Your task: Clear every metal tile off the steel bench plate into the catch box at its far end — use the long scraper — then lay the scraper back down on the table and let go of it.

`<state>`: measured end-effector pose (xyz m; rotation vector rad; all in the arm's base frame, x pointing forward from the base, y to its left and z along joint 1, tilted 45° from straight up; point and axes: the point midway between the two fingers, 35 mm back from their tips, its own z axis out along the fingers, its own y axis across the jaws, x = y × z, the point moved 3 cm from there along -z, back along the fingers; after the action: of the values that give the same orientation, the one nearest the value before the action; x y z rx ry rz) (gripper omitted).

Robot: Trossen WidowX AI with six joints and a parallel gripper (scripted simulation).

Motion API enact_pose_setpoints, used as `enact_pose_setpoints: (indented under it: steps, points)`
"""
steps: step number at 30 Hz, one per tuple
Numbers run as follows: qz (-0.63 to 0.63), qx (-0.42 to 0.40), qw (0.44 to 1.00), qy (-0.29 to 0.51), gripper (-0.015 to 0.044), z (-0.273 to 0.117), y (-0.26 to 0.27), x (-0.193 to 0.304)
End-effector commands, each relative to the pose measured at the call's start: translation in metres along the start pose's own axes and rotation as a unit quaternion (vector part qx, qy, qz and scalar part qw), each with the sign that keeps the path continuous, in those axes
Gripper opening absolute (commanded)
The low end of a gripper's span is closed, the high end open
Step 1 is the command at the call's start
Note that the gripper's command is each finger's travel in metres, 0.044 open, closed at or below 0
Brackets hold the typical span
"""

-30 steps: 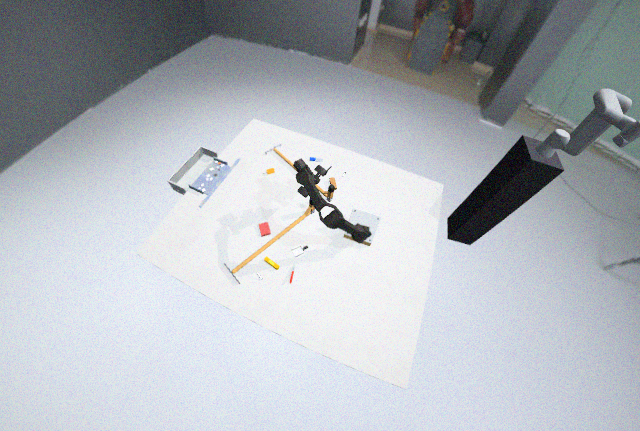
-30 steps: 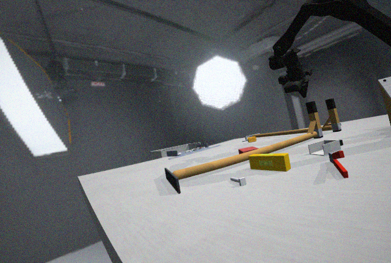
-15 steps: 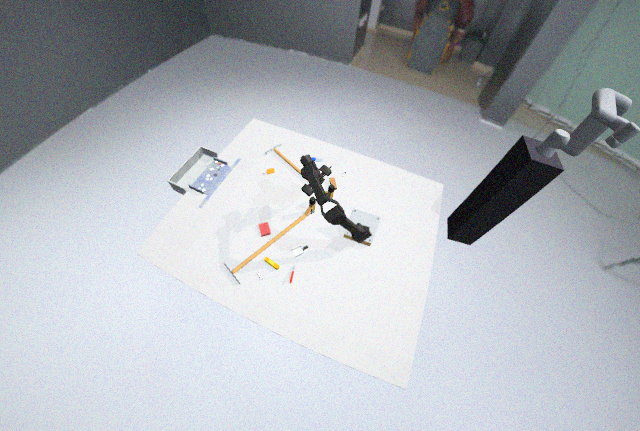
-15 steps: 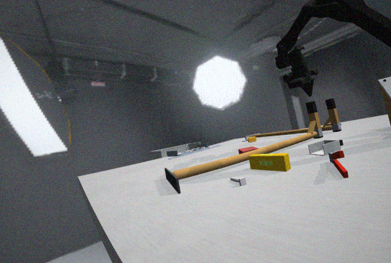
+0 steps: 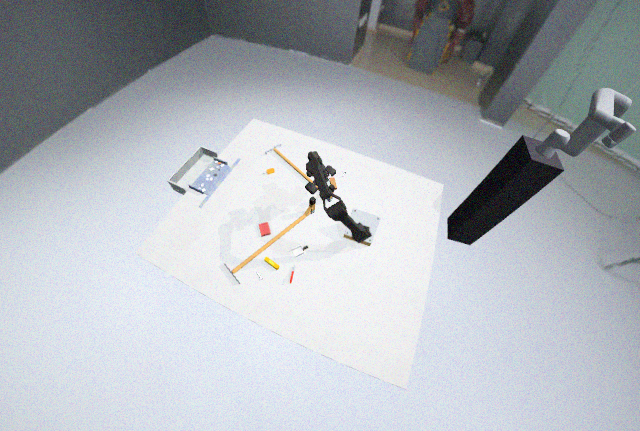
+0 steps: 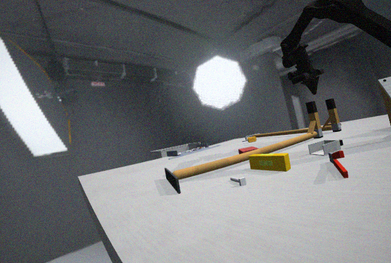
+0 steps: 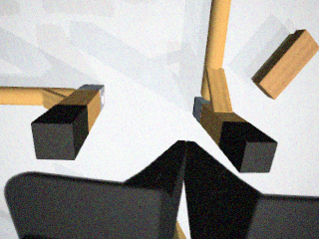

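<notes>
My gripper (image 6: 314, 93) (image 7: 184, 148) is shut and empty, above the table and just above the two upright black-capped grips. The longer scraper (image 5: 268, 242) (image 6: 220, 162) (image 7: 17, 96) lies on the table, its grip at the left in the wrist view and its flat blade at the table's near side. A shorter-looking tool (image 5: 292, 163) (image 6: 284, 132) (image 7: 217, 35) lies farther back, its grip at the right in the wrist view. Several small pale and dark tiles (image 5: 210, 171) are on the bluish steel plate (image 5: 225, 172). The grey catch box (image 5: 186, 165) (image 6: 164, 152) is at its far end; its contents are unclear.
A wooden block (image 5: 332, 183) (image 7: 286, 65) lies by the shorter tool. A red block (image 5: 264, 229) (image 6: 248, 149), yellow block (image 5: 271, 263) (image 6: 270, 163), metal bracket (image 5: 298, 250) (image 6: 325, 147), bolt (image 6: 242, 181) and red-handled item (image 5: 292, 275) (image 6: 341, 168) lie around the longer scraper.
</notes>
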<state>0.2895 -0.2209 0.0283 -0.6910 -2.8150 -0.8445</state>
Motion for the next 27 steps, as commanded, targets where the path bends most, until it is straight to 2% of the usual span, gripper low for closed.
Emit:
enact_pose_setpoints:
  steps: [1, 16, 27]
  points:
    - [0.003, -0.024, 1.0, 0.007, 0.0, -0.001, -0.004, 0.003]
    - [0.023, -0.094, 0.995, 0.021, 0.0, -0.006, -0.016, 0.016]
    - [0.025, -0.097, 0.995, 0.021, 0.0, 0.006, -0.015, 0.015]
